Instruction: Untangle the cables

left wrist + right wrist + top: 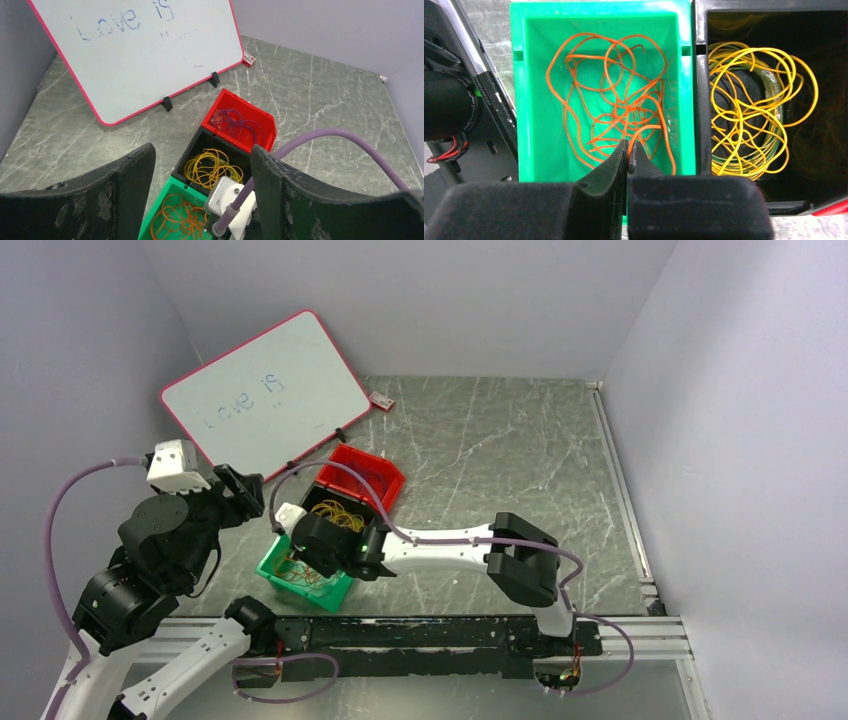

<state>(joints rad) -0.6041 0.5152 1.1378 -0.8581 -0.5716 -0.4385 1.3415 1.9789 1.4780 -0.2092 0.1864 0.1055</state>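
Note:
Three small bins stand in a row. The green bin holds the orange cables. The black bin holds the yellow cables. The red bin holds purplish cables. My right gripper hangs over the near wall of the green bin, jaws shut on one orange loop at their tips. In the top view it sits over the green bin. My left gripper is open and empty, held high to the left of the bins.
A pink-framed whiteboard leans on its stands at the back left. A small red and white object lies by its right corner. The right arm's mauve hose arcs over the red bin. Walls enclose the marble table.

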